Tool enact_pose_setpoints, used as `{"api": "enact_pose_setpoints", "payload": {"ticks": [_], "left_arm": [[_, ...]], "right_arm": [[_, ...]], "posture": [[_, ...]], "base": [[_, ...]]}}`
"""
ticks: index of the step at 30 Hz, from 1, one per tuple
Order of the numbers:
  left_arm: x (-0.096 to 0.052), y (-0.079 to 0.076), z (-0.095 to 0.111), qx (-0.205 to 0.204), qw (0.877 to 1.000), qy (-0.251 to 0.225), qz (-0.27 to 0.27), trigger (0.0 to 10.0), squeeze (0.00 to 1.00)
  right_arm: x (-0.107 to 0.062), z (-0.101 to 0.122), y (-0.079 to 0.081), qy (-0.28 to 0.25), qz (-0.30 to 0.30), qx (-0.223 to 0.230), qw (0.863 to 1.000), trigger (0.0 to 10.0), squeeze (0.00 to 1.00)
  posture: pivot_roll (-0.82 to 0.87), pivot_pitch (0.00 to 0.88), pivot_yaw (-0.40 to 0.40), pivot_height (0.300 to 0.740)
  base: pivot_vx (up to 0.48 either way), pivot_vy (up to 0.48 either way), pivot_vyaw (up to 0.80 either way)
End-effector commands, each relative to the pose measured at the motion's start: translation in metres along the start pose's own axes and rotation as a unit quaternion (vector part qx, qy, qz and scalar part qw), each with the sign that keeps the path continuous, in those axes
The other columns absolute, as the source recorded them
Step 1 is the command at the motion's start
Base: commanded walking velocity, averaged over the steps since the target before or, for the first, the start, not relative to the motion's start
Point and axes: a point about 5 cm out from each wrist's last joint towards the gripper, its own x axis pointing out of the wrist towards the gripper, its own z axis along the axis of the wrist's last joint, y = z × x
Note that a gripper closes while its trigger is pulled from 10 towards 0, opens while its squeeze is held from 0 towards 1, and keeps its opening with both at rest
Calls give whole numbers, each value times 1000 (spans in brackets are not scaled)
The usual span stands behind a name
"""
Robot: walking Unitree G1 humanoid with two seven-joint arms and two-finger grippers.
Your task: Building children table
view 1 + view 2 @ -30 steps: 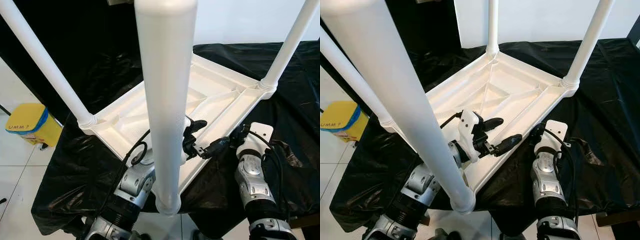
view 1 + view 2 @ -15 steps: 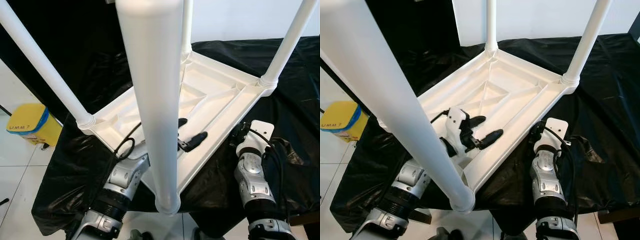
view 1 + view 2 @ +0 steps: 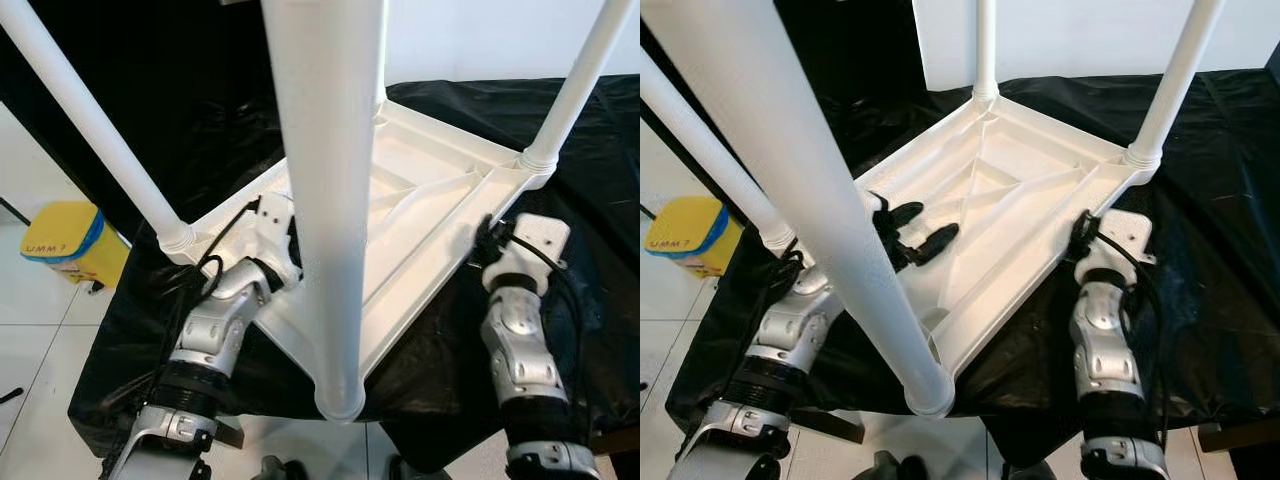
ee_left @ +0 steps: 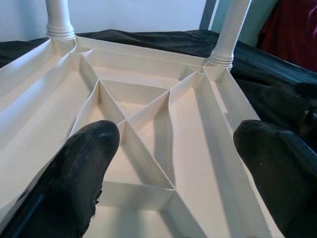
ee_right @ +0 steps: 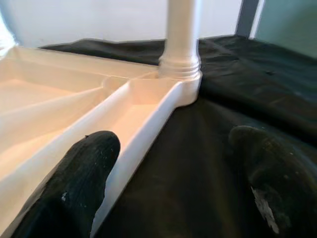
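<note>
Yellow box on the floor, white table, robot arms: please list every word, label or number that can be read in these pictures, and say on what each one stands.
"UMM 7" is how the dark print on the yellow box with a blue band seems to read; it is small and the last sign is uncertain.
White table, upside down on the black cloth: no text to read.
Left gripper and right gripper: no label to read.

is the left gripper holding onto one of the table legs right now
No, the left gripper is open with its black fingers spread over the ribbed underside of the white tabletop, gripping nothing.
</note>
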Motion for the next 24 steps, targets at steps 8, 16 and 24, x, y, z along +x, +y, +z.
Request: {"api": "enact_pose_setpoints", "payload": {"ticks": [8, 16, 24], "left_arm": [[-5, -6, -6, -13, 1000, -12, 21, 10000, 0], [-11, -1, -9, -19, 999, -10, 38, 10000, 0], [-9, -1, -8, -17, 999, -6, 31, 10000, 0]], "right_arm": [[-15, 1, 12, -7, 75, 20, 997, 10000, 0], [-18, 4, 22, -13, 126, 23, 992, 10000, 0], [-20, 5, 20, -15, 130, 26, 991, 10000, 0]], "posture": [[-174, 121, 31, 740], [-253, 139, 68, 740], [-259, 140, 82, 740]], "base": [[0, 0, 0], [0, 0, 0], [0, 0, 0]]}}
